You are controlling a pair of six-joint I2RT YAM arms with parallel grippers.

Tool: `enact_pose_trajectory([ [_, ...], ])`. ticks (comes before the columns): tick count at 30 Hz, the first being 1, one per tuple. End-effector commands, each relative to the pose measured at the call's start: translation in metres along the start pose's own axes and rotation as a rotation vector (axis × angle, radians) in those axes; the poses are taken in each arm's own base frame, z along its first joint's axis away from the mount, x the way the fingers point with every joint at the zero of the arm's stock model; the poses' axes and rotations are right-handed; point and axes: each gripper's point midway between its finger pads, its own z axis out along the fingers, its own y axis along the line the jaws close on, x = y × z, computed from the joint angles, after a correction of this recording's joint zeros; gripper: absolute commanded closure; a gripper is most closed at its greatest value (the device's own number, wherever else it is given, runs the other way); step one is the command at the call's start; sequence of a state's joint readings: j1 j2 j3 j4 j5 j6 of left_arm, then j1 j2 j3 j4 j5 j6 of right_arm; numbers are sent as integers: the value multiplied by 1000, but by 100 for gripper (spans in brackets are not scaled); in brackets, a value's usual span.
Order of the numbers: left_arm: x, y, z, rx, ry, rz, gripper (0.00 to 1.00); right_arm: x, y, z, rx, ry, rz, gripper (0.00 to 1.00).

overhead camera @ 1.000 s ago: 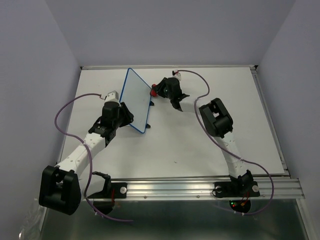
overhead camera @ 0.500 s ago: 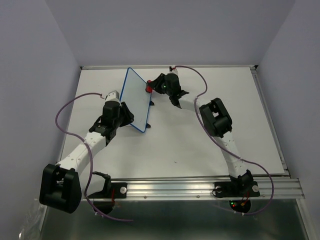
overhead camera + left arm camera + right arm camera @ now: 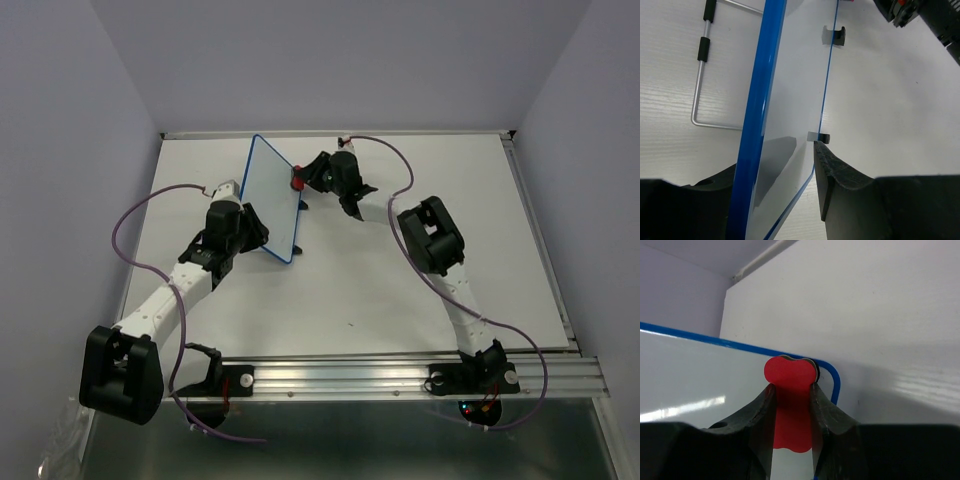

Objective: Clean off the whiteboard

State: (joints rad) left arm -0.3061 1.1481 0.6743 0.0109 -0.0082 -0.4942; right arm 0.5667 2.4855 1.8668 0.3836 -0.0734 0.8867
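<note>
The left gripper (image 3: 775, 167) clamps the whiteboard (image 3: 275, 200) by its edge, propped up on the table (image 3: 350, 285); the right gripper (image 3: 791, 394) pinches a red eraser (image 3: 790, 371), apparently touching the board's corner

Probably a robotics lab enclosure: white table (image 3: 400, 290), plain lilac walls (image 3: 330, 60), aluminium mounting rail (image 3: 340, 378).

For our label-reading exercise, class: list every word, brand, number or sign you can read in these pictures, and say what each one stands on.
No text can be read anywhere in these views.
whiteboard: blank where it shows, no writing or brand.
eraser: plain red face, no label.
left arm and right arm: any markings are too small to read.
</note>
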Motion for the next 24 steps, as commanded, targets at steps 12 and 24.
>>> enact_pose_trajectory([
  [12, -18, -13, -4, 37, -47, 12, 52, 95, 85, -72, -219, 160, -33, 90],
  [24, -18, -14, -4, 40, -49, 6, 52, 102, 105, -106, -298, 223, -57, 91],
])
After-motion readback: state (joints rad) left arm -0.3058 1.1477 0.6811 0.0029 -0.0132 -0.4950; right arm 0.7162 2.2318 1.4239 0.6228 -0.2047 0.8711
